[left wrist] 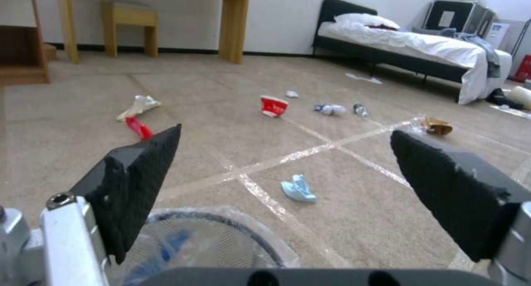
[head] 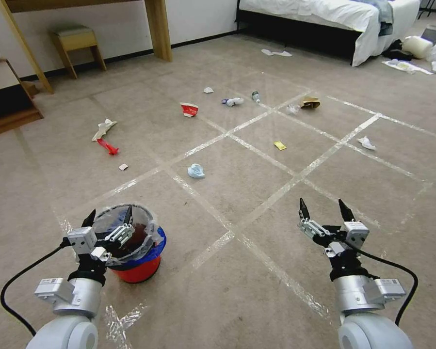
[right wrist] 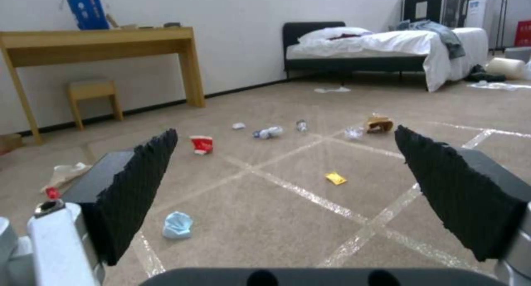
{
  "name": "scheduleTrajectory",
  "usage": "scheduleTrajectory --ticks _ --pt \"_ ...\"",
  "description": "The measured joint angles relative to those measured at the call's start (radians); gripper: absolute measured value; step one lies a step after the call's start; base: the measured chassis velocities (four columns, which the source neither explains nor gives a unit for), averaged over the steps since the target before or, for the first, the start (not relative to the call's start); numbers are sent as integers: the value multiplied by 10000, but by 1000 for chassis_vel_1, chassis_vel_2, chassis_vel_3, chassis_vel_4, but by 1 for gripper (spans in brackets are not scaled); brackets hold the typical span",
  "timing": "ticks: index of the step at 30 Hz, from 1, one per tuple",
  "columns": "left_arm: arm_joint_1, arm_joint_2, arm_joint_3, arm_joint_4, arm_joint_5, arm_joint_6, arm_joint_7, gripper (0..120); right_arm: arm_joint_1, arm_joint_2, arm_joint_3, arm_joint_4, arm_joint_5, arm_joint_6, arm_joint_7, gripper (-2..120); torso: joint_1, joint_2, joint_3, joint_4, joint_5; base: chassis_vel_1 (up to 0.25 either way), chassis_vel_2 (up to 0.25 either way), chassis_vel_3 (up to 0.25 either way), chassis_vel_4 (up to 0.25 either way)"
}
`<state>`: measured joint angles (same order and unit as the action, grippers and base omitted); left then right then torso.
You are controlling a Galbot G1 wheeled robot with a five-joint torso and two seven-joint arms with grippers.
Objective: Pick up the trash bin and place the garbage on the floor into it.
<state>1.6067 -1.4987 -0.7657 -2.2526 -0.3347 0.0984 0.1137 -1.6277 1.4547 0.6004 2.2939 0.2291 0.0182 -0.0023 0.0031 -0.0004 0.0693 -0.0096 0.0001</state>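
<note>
The trash bin (head: 142, 269), red with a blue rim and a crinkled clear liner, stands on the floor (head: 237, 291) at the near left. My left gripper (head: 109, 216) is open just above its near rim, with the liner (left wrist: 210, 240) showing below and between the fingers. My right gripper (head: 323, 208) hangs open over bare carpet, holding nothing. Garbage lies ahead: a light blue wad (head: 196, 170), a yellow wrapper (head: 279, 145), a crushed red-white cup (head: 189, 109), a bottle (head: 256, 97), a brown paper bag (head: 310, 102) and white tissue (head: 366, 142).
A white wrapper (head: 104, 129) and a red piece (head: 107, 146) lie to the left. White slippers (head: 276, 52) rest near the bed (head: 334, 14) at the back right. A wooden desk leg (head: 158, 29), a stool (head: 77, 41) and a low shelf (head: 4, 97) line the back left.
</note>
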Motion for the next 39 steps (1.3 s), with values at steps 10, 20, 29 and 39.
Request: scheduleTrajectory --ticks 10,20,29,39 --pt "93 -15 2 -139 -2 -5 16 100 -73 49 80 172 -39 64 -18 100 0 0 0 0 0 0 0 0 0" --pt "203 105 -108 -290 -81 89 2 100 -71 35 101 276 -5 110 -18 100 0 0 0 0 0 0 0 0 0" --pt "130 1475 -691 -368 -3039 2323 -1234 100 49 -48 144 238 99 118 21 100 0 -2 0 0 -1 0 0 0 0" --pt "-691 4409 -1442 1597 -7365 5056 -3122 100 47 -25 249 186 73 251 39 100 0 -2 0 0 -3 0 0 0 0"
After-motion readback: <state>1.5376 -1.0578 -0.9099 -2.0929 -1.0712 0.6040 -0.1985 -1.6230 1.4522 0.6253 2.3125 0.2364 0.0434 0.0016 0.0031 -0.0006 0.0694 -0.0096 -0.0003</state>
